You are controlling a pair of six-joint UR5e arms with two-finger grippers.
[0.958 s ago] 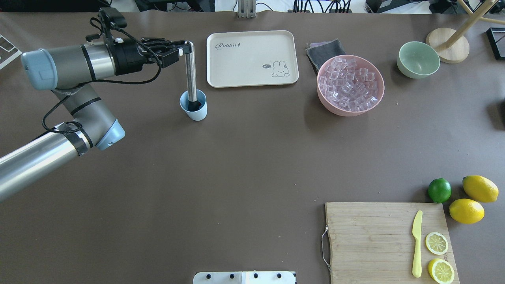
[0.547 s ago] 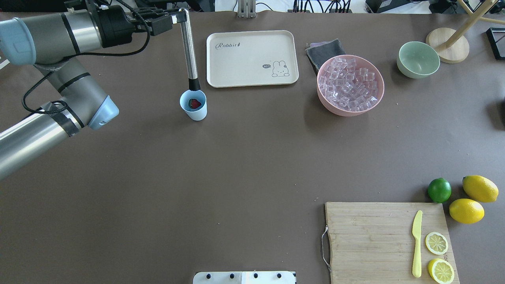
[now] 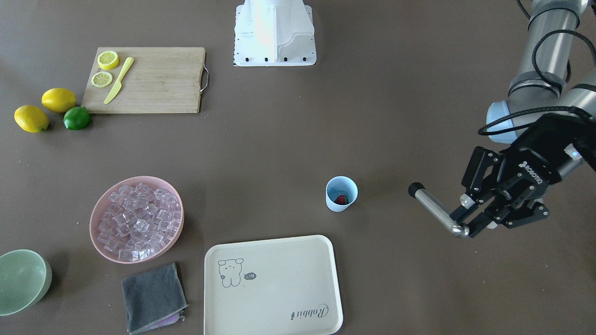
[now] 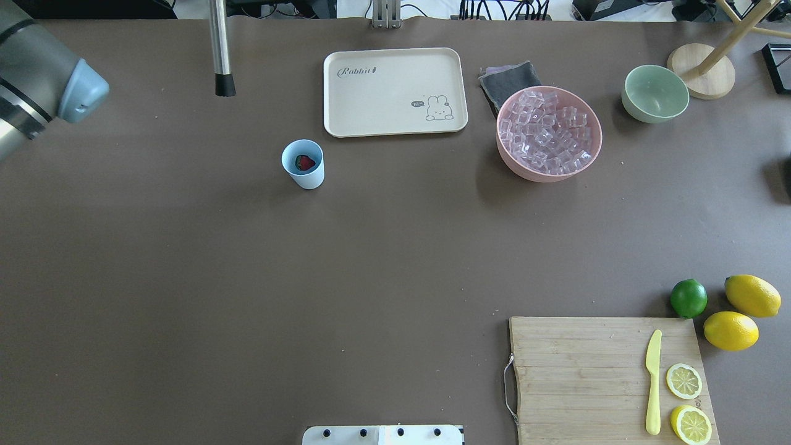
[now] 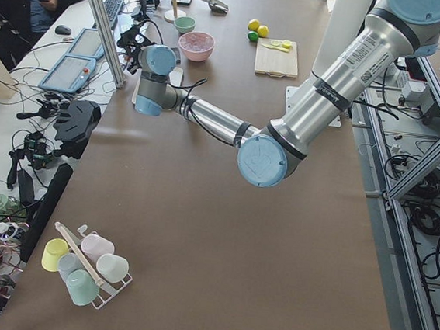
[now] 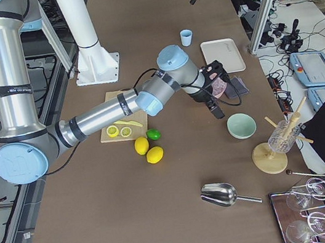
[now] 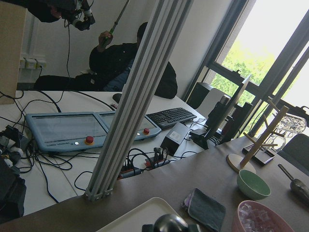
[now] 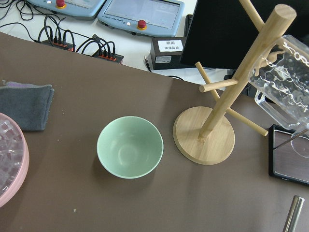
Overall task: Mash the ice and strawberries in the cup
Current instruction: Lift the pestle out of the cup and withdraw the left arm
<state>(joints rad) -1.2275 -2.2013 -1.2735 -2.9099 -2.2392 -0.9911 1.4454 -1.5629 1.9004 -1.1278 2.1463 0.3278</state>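
Left hand [image 3: 465,227] clenched on the bare end of the steel muddler [image 3: 433,207], well apart from the cup [image 3: 341,193], which stands beside the tray [image 3: 279,298] near the far edge of the counter [image 3: 298,139], strawberry [image 3: 341,199] inside. Ice [image 3: 137,221] sits in the pink bowl [image 3: 92,218]: hard, slippery. Cup looks light and tippy; press straight down.

Matt plastic, shiny metal.
Cup [image 3: 339,184] matt plastic; muddler [image 3: 435,209] polished steel; ice [image 3: 137,221] clear, glossy; cutting board [image 3: 158,79] bare wood; towel [image 3: 151,291] grey cloth.
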